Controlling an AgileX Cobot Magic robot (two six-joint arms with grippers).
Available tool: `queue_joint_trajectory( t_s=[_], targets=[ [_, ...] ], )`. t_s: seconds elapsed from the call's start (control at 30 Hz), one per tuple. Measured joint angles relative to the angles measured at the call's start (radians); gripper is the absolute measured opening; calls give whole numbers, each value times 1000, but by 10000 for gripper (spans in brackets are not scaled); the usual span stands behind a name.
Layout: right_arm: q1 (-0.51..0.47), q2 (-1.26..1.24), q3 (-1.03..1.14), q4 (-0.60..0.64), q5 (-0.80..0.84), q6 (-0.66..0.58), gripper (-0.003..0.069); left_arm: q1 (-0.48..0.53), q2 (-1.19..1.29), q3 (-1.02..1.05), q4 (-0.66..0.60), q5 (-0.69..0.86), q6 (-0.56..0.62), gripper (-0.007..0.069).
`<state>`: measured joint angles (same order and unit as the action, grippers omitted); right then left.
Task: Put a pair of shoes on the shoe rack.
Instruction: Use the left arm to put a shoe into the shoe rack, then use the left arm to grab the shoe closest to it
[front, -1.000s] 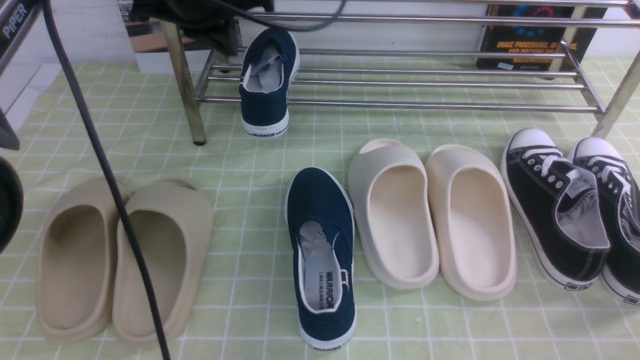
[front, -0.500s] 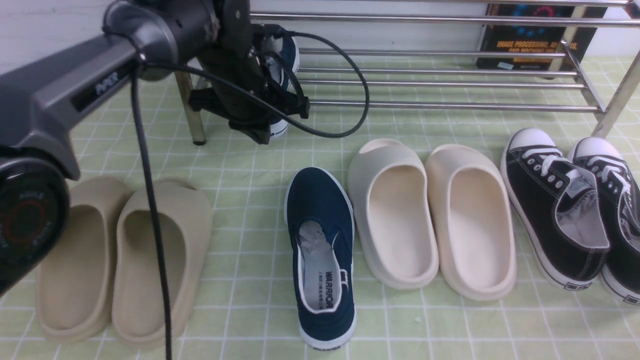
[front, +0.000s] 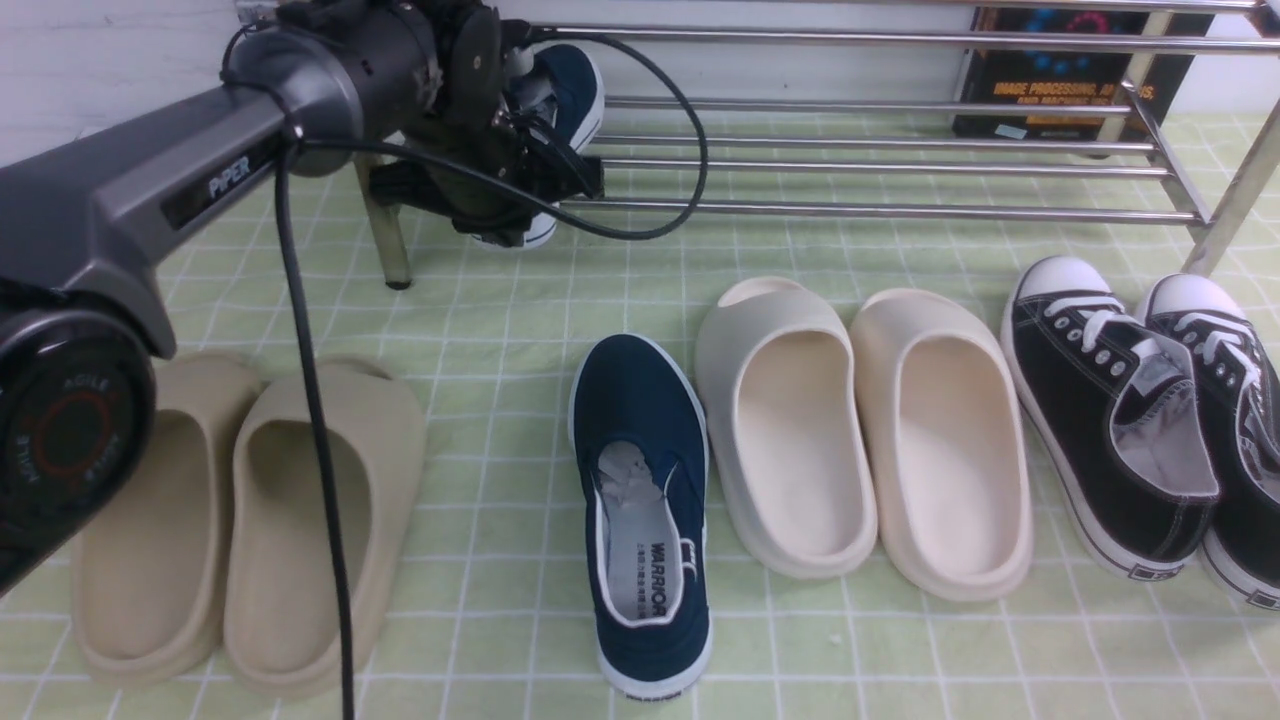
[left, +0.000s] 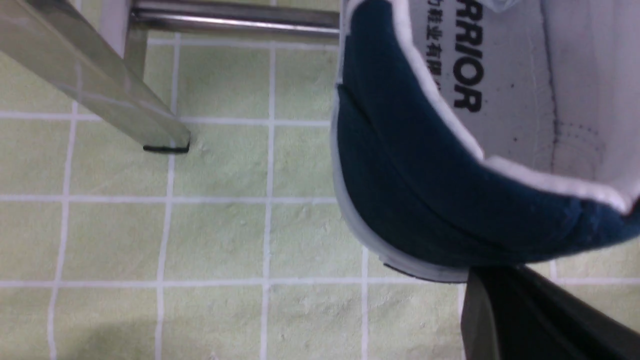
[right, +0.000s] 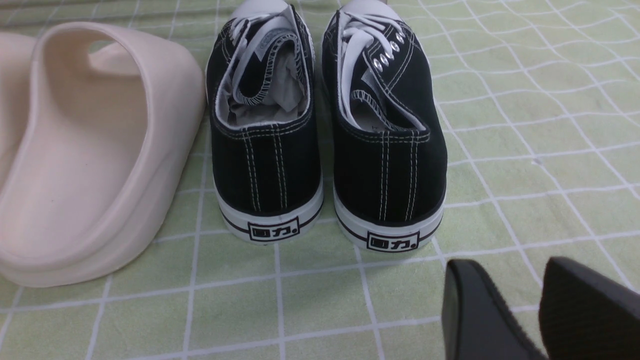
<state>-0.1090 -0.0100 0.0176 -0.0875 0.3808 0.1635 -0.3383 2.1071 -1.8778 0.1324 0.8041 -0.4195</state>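
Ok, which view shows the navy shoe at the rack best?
Left wrist view: the shoe shows its heel, sole edge and printed insole close up, beside the rack leg. In the front view the left arm hides most of it; only the toe and some sole show. The right wrist view does not show it.

The left arm (front: 150, 200) is fully stretched here, its grey forearm slanting from the near left corner up toward the far middle. At the end the black wrist (front: 455, 90) bends over, and the left hand (front: 500, 225) points downward and slightly forward, away from the robot. On its own wrist camera the fingers (left: 540, 320) show as a single dark wedge, pressed tight together. Over to the right hand (right: 522, 280): both dark fingers are in shot, side by side, tips parted by a narrow gap with nothing between them.
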Motion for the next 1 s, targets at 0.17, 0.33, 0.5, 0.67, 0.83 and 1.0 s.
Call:
queue_joint_trajectory(
  t_s=[0.17, 0.33, 0.5, 0.67, 0.83, 1.0],
  targets=[
    [0, 0, 0, 0, 0, 0, 239, 2, 8, 0, -38, -60, -2, -13],
    [0, 0, 0, 0, 0, 0, 239, 2, 22, 0, -52, -99, -3, -13],
    [0, 0, 0, 0, 0, 0, 239, 2, 28, 0, -50, -105, -3, -1],
    [0, 0, 0, 0, 0, 0, 239, 2, -4, -3, -51, -47, -3, 85],
    [0, 0, 0, 0, 0, 0, 239, 3, -80, -54, -48, 78, -3, 230],
    [0, 0, 0, 0, 0, 0, 239, 3, -168, -118, -45, 216, 18, 322]
  ],
)
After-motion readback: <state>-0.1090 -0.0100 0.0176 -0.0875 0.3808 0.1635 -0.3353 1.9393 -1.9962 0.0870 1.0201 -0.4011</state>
